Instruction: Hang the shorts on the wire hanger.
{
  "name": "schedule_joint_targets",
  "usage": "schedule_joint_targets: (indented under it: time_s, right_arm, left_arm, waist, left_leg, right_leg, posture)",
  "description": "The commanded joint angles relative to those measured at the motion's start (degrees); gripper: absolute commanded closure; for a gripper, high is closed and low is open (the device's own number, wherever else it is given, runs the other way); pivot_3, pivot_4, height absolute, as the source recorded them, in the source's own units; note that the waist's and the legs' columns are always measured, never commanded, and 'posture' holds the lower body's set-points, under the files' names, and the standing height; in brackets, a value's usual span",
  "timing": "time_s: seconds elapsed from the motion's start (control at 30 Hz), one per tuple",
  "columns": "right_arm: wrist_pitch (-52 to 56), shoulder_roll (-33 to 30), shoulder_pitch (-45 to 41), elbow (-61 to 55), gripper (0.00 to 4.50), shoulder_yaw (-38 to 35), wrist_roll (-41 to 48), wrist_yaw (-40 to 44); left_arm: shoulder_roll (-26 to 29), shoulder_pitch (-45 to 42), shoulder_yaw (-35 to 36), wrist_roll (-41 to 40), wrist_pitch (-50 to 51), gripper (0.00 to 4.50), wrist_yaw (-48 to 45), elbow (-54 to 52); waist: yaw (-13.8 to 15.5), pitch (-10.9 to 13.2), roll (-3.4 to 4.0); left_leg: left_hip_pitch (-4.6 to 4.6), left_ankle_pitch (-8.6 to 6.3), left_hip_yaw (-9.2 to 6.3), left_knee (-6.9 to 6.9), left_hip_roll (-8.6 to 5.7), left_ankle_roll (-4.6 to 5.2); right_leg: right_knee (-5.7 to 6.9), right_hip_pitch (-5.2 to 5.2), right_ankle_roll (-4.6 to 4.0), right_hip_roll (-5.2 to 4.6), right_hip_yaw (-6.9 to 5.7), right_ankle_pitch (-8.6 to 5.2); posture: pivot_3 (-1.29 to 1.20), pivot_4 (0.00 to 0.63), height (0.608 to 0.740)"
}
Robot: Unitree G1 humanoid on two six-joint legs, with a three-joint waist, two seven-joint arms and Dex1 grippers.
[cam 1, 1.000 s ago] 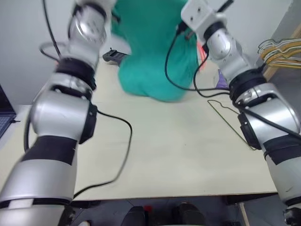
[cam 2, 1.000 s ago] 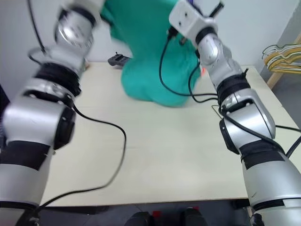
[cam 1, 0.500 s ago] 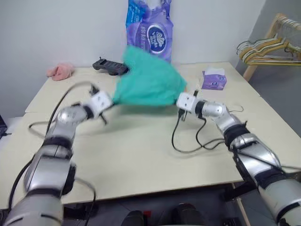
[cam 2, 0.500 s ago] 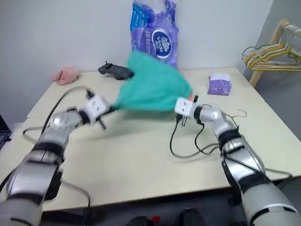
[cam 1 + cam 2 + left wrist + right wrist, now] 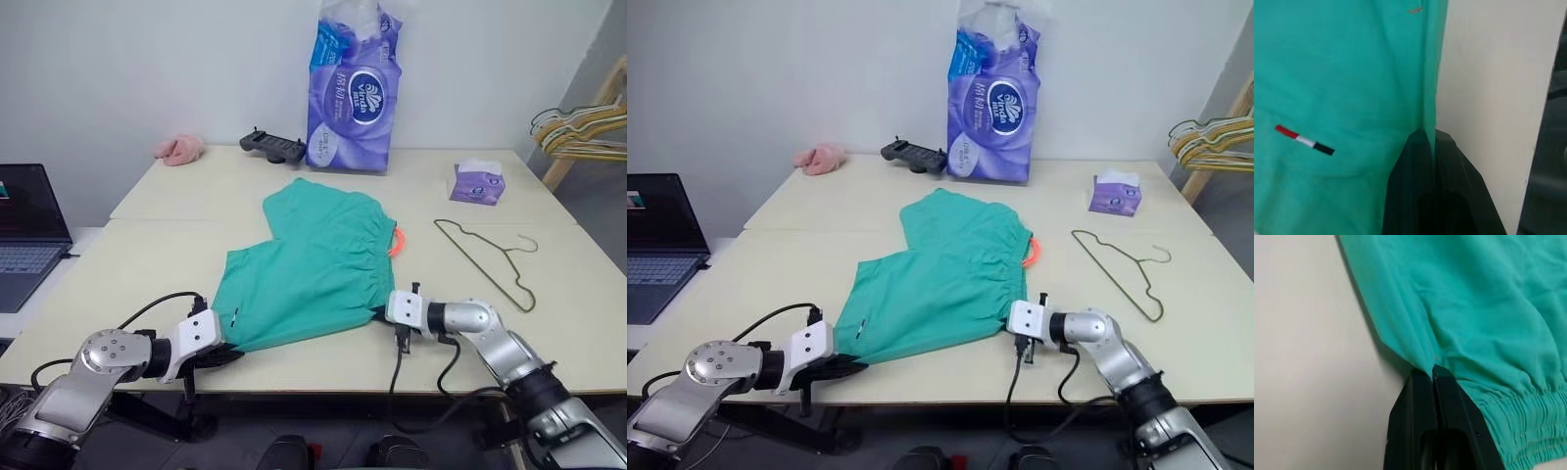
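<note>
I have the shorts [image 5: 315,262] spread flat on the table [image 5: 147,264], lying roughly in the middle of it and reaching toward the near edge. The waistband runs along the side facing 3 o'clock, and a bit of orange drawstring [image 5: 396,241] pokes out there.

My left gripper [image 5: 1426,142] sits at about 7 o'clock from the middle of the shorts, at the near corner of a leg hem. Its two black fingers [image 5: 1410,186] are clenched on the edge of the cloth, with the fabric pinched between them. A small red, white and black label [image 5: 1304,140] is sewn on the cloth just beside that grip.

My right gripper [image 5: 1432,376] is at about 4 o'clock from the middle of the shorts, at the near end of the waistband. Its fingers [image 5: 1413,416] are pressed together on a fold of cloth right by the gathered elastic.

The wire hanger [image 5: 488,259] lies flat on the table at 3 o'clock of the shorts, apart from them, hook pointing away to the right.

At the far side of the table, around 12 o'clock, stands a purple pack of tissue paper [image 5: 356,93], with a black controller [image 5: 275,146] and a pink cloth [image 5: 179,149] off toward 11 o'clock. A small tissue box [image 5: 477,183] sits at about 2 o'clock. A laptop [image 5: 27,230] is off the table at 9 o'clock, and a bunch of hangers [image 5: 580,122] is on a rack at far right.
</note>
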Motion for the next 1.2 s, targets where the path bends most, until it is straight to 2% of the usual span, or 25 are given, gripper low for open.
schedule_joint_targets:
  time_s: [0.03, 0.23, 0.57, 0.93, 1.2]
  right_arm:
    - [6.2, -4.5, 4.6, -10.6, 4.5, -3.7, 2.3, 2.0]
    - [12.4, -10.5, 12.2, -20.6, 4.5, -5.7, 4.1, 3.3]
    - [18.6, -10.5, 13.6, -25.9, 4.5, -5.4, 6.3, 2.5]
    - [27.2, -19.3, 17.9, -33.6, 4.5, -5.9, 14.6, 11.2]
    - [32.1, -20.1, 16.2, -36.1, 4.5, -5.2, 18.3, 11.6]
  left_arm:
    - [1.7, -0.2, 0.4, 1.8, 0.5, 4.48, -1.2, -0.8]
    - [2.7, 1.9, -0.4, 0.6, 0.8, 4.48, -5.3, -4.2]
    - [9.7, 7.7, -0.5, -2.4, 5.7, 4.48, -13.1, -11.4]
    - [10.1, 6.9, 0.2, -2.3, 5.2, 4.48, -12.9, -10.4]
    - [10.8, 5.9, -0.7, -1.2, 4.1, 4.48, -14.6, -8.9]
  waist:
    - [0.0, 0.0, 0.0]
    - [-0.5, 0.0, -0.04]
    - [-1.6, 0.4, -0.11]
    - [-1.6, 1.2, -0.25]
    - [-1.6, 1.9, -0.29]
  left_leg:
    - [0.0, 0.0, -0.01, 0.0, 0.03, 0.0]
    - [0.0, -0.01, -0.04, -0.07, 0.12, 0.0]
    - [0.0, -0.02, -0.05, -0.12, 0.29, -0.02]
    - [-0.06, -0.02, -0.22, -0.12, 0.32, -0.02]
    - [-0.09, -0.03, -0.4, -0.13, 0.39, -0.03]
  right_leg:
    - [0.0, 0.01, -0.06, 0.04, -0.02, -0.03]
    - [-0.05, 0.01, -0.12, 0.13, -0.08, -0.09]
    - [-0.13, 0.0, -0.5, 0.26, -0.16, -0.31]
    - [-0.26, 0.02, -0.51, 0.21, -0.4, -0.32]
    - [-0.29, 0.03, -0.53, 0.08, -0.81, -0.34]
  posture:
    - [0.14, 0.04, 0.74]
    - [0.12, 0.043, 0.74]
    - [0.1, 0.046, 0.74]
    - [0.11, 0.057, 0.74]
    - [0.11, 0.064, 0.74]
